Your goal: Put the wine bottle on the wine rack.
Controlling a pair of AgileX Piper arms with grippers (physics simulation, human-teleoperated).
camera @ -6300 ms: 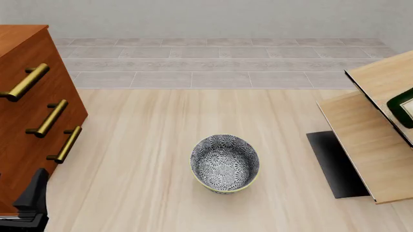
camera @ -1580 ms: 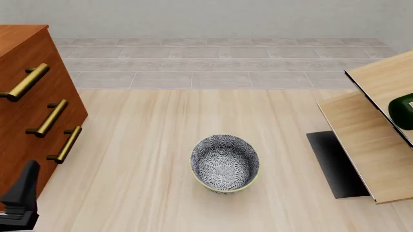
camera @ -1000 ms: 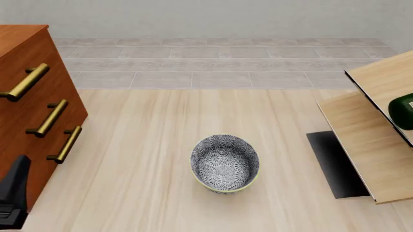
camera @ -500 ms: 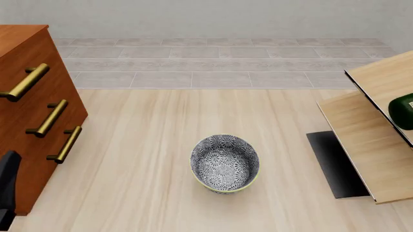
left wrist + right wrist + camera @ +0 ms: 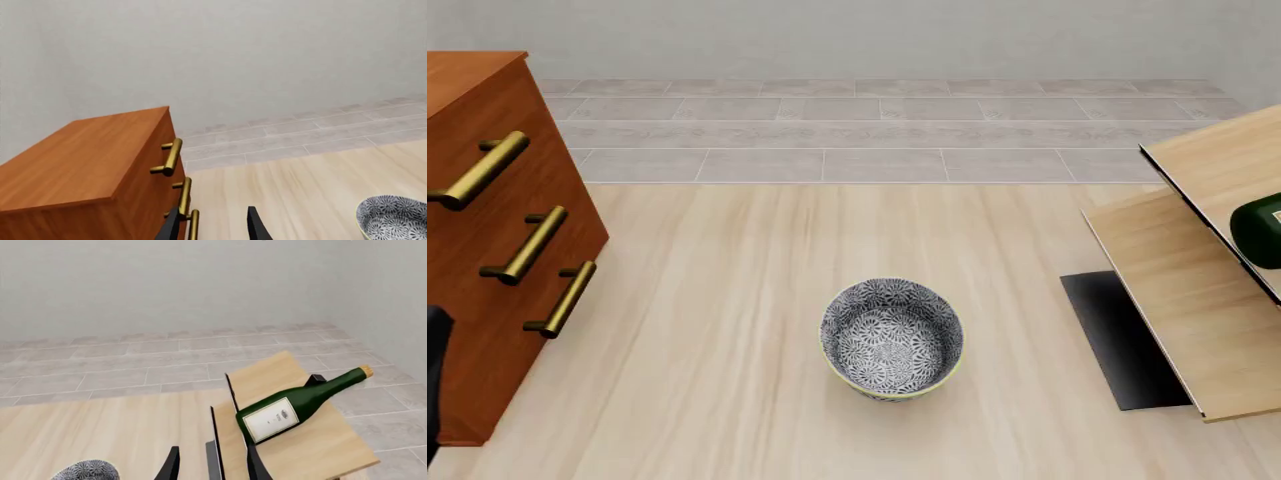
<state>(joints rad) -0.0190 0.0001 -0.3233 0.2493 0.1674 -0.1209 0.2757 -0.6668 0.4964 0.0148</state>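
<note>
A: Status check. Where is the bottle (image 5: 293,404)?

B: It lies on its side on the slanted panels of the rack (image 5: 300,450), cork end pointing away toward the tiled strip, label facing up. In the front view only a dark green sliver of it shows at the right edge, between the rack's panels. No gripper touches it.

A: So, placed?

B: Judged from how it lies, yes: the bottle rests on the rack and nothing holds it. What might be left is pulling the arms clear; I see no other step outstanding.

A: Grippers?

B: The right gripper (image 5: 210,467) shows two dark fingertips with a gap between them, nothing in it, pointed toward the near edge of the rack. The left gripper (image 5: 213,227) is the same: fingertips apart, empty, just beside the cabinet (image 5: 87,175). In the front view only a dark bit of the left arm shows at the left edge; the right arm is out of that view.

A: Surface and room?

B: The table (image 5: 734,300) is pale wood grain. Beyond it runs a band of grey tiles (image 5: 868,130), then a plain light wall. The reddish-brown cabinet with brass handles stands on the left, the rack with its black base on the right. A patterned bowl (image 5: 892,338) sits near the middle, well apart from both.
</note>
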